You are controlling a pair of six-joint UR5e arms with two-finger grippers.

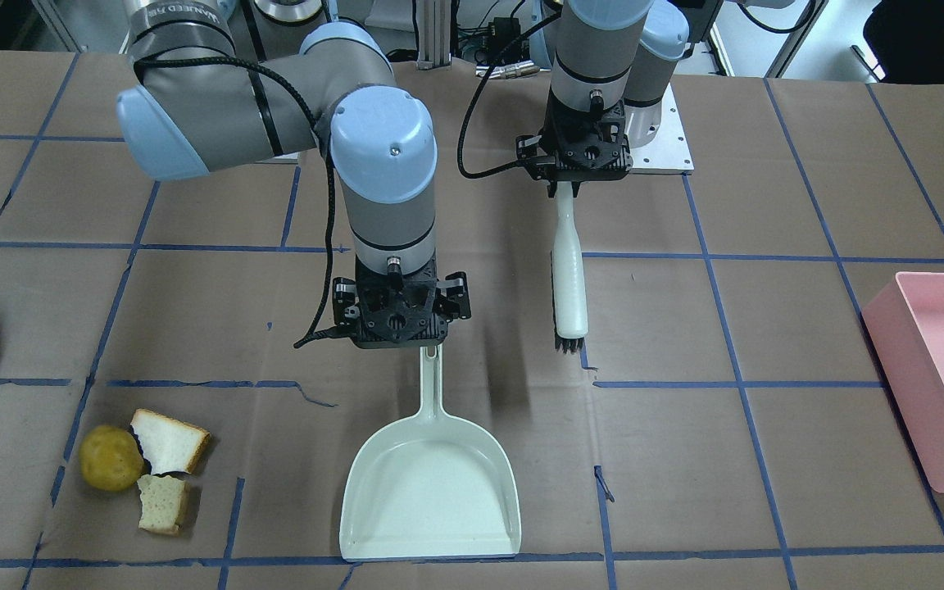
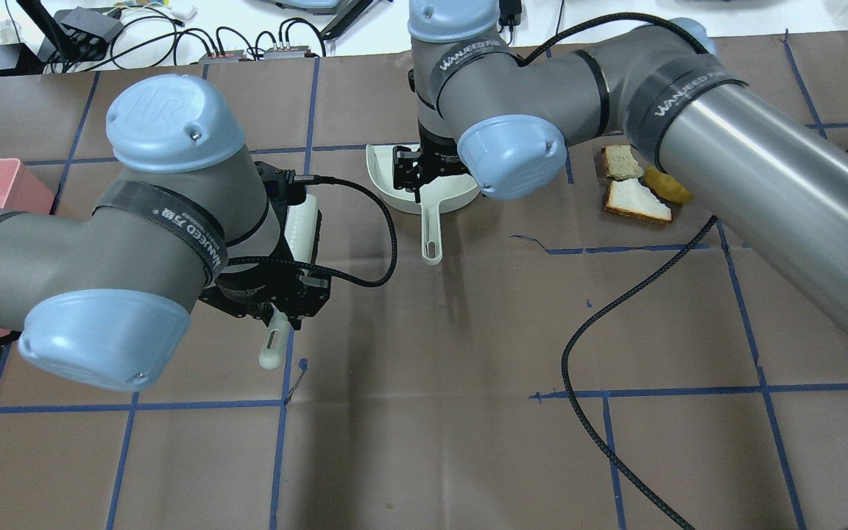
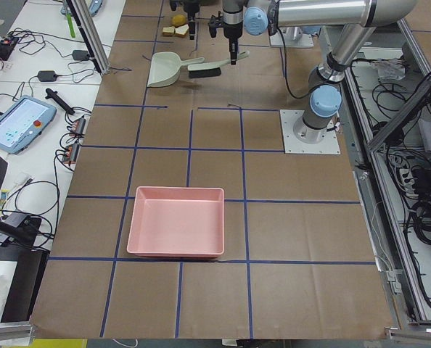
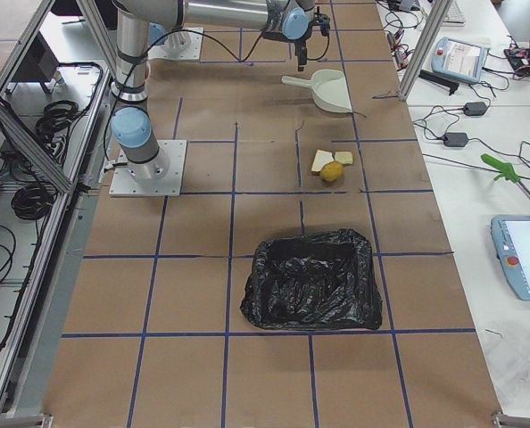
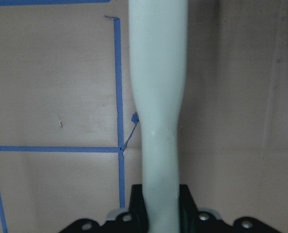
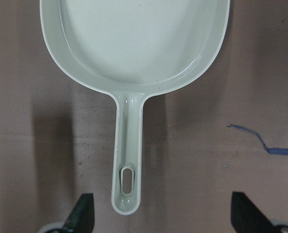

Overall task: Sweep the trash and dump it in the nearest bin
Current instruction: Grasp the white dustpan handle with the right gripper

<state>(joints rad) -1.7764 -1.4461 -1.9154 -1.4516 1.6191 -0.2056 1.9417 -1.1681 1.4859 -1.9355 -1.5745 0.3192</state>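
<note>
The trash, a yellow-brown potato [image 1: 111, 469] and two torn bread slices [image 1: 169, 441] [image 1: 163, 502], lies together on the brown paper, toward the robot's right. A pale green dustpan [image 1: 431, 492] lies flat mid-table. My right gripper [image 6: 161, 213] hangs open over the end of its handle, one finger on each side, without touching it. My left gripper [image 5: 158, 213] is shut on the white handle of a brush [image 1: 569, 270], whose black bristles point down at the table. The black bag-lined bin [image 4: 311, 281] stands at the table's right end, beyond the trash.
A pink rectangular tray [image 1: 939, 385] sits at the table's left end. The right arm's black cable [image 2: 615, 316] trails over the paper. Blue tape lines grid the surface. Controllers and cables lie on benches beyond the table's far edge.
</note>
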